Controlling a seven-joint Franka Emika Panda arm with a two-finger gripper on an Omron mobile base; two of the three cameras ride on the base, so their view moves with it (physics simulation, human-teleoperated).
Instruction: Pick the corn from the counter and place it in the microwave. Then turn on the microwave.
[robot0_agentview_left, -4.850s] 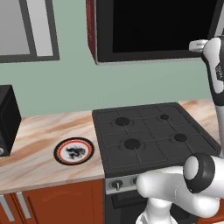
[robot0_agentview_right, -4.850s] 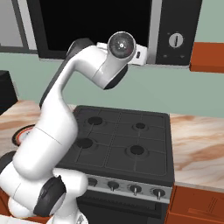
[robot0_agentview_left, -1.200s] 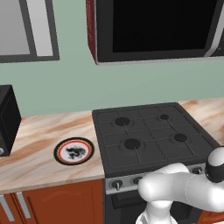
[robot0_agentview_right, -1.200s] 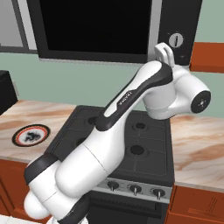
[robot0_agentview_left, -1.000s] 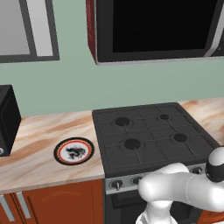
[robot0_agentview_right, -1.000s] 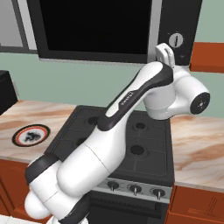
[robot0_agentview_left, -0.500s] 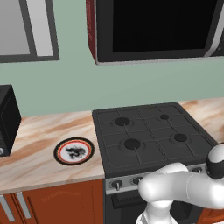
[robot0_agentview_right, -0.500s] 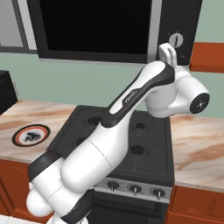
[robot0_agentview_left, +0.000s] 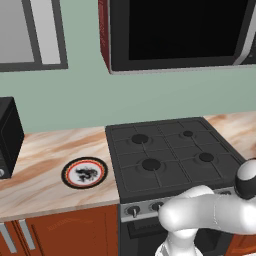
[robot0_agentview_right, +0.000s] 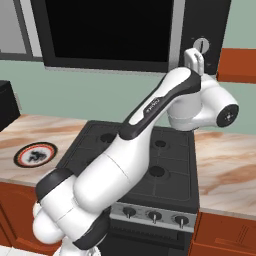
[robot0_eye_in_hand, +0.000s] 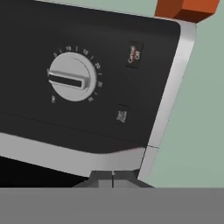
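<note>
Gripper (robot0_eye_in_hand: 113, 175) clenched shut, fingertips together with no gap, nothing between them, seen at the bottom of the hand view right up near the microwave (robot0_agentview_left: 175, 32) control panel. In the right base view the arm reaches up from lower left, elbow bent, and the white hand (robot0_agentview_right: 194, 61) sits just beside the round dial (robot0_agentview_right: 201, 44) on the panel's right side; whether it touches the panel can't be told. Hand view shows the dial (robot0_eye_in_hand: 70, 76) as a silver-grey knob with a dark bar across it, tick marks around it, two small labelled buttons (robot0_eye_in_hand: 134, 54) to its side, text too small to read, silver trim along the panel edge. Microwave door is closed, glossy black, hung above the black gas stovetop (robot0_agentview_left: 167, 152). Corn is not visible on the counter (robot0_agentview_left: 40, 170); with the door shut its place can't be told. On the counter just beside the stovetop's left lies a round plate (robot0_agentview_left: 84, 173) with a black-and-red rim and a dark figure in the middle. A smaller black box (robot0_agentview_left: 10, 135) stands at the far left of the counter. Red-brown cabinets (robot0_agentview_right: 227, 237) run below the counter; stove knobs (robot0_agentview_right: 154, 216) line the front.
</note>
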